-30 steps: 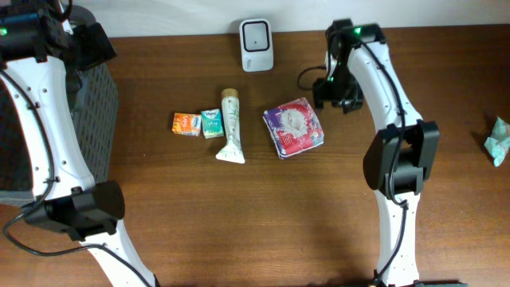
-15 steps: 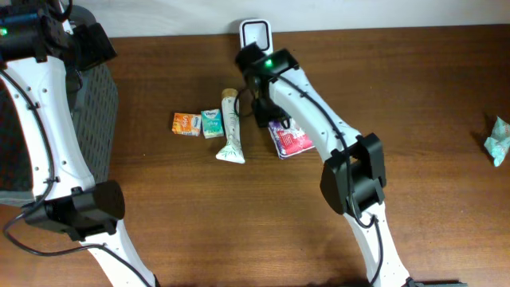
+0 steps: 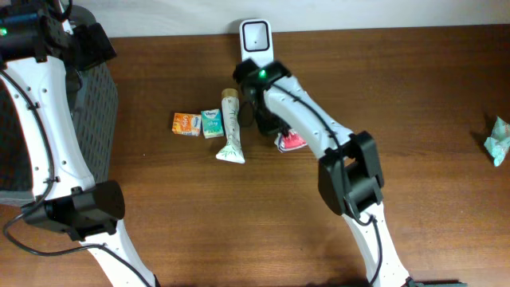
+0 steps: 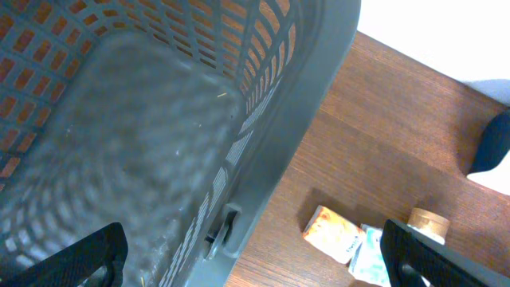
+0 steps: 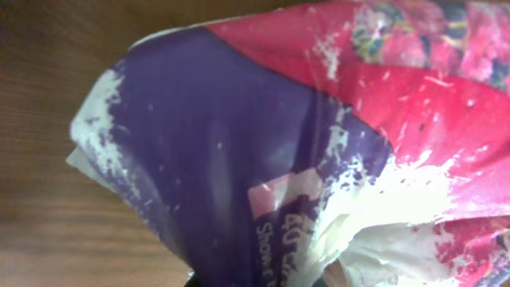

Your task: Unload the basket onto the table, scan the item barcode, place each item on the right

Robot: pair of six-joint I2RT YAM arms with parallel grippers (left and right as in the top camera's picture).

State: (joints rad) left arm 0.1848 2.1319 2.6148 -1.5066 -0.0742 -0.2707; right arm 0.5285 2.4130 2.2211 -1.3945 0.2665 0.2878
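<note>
Dark brown wood-grain table [image 3: 446, 199] fills almost the whole overhead view. White wall [image 3: 159, 16] shows as a thin strip along the table's far edge. Grey lattice basket [image 3: 100, 104] sits at the table's left end, and orange shows through its holes in the left wrist view. Light is soft and even, with faint shadows on the table.

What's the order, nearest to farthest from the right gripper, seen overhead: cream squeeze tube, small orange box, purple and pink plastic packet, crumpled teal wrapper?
1. purple and pink plastic packet, at the right gripper.
2. cream squeeze tube, just left.
3. small orange box, farther left.
4. crumpled teal wrapper, far right.
</note>
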